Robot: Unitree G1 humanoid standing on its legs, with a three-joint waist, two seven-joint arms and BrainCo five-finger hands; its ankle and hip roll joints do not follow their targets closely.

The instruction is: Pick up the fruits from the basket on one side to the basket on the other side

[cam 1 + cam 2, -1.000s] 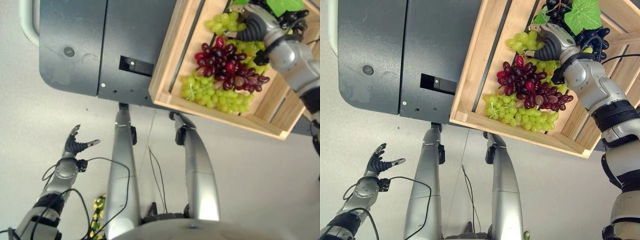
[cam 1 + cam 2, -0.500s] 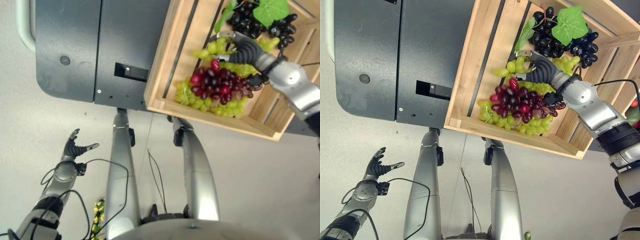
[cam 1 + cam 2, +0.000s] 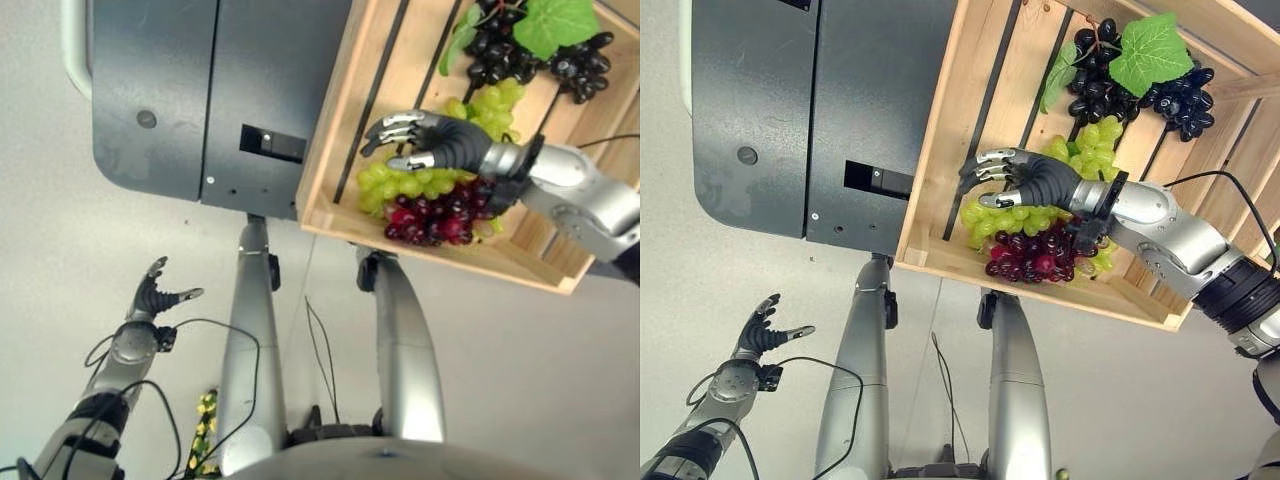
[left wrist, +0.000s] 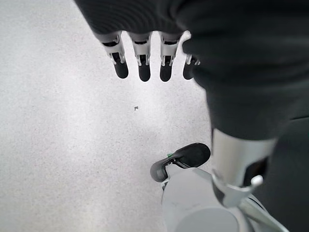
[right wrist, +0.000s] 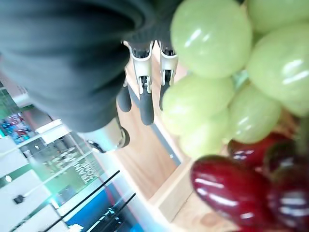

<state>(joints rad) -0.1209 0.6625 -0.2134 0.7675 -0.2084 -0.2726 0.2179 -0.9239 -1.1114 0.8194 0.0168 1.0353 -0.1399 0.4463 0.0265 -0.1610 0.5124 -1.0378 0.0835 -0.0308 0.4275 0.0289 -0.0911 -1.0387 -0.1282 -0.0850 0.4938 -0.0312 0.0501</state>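
A bunch of green grapes (image 3: pixel 1012 217) is seen lying in the wooden crate (image 3: pixel 940 150), directly beneath the palm of the right hand (image 3: pixel 1035 180). A bunch of red grapes (image 3: pixel 1032 256) is found touching the green bunch, on the side of the hand nearer the crate's front wall. In the right wrist view, green grapes (image 5: pixel 207 36) and a red grape (image 5: pixel 227 181) are observed pressed close against the hand. The right hand's fingers (image 3: pixel 985 165) are extended in a loose, slight curl past the green bunch and above the crate floor; they are not closed round any fruit, and the hand is recorded as closed. A second cluster of green grapes (image 3: pixel 1092 138) is noted just behind the wrist. A bunch of dark grapes (image 3: pixel 1110 85) with a green leaf (image 3: pixel 1150 55) is located well beyond the hand, toward the far end of the crate. A dark grey cabinet (image 3: pixel 810 110) is seen adjoining the crate on the fingertip side. The left hand (image 3: pixel 155 297) is held low over the light floor (image 4: pixel 72 145), well apart from the crate, with fingers spread and holding nothing.
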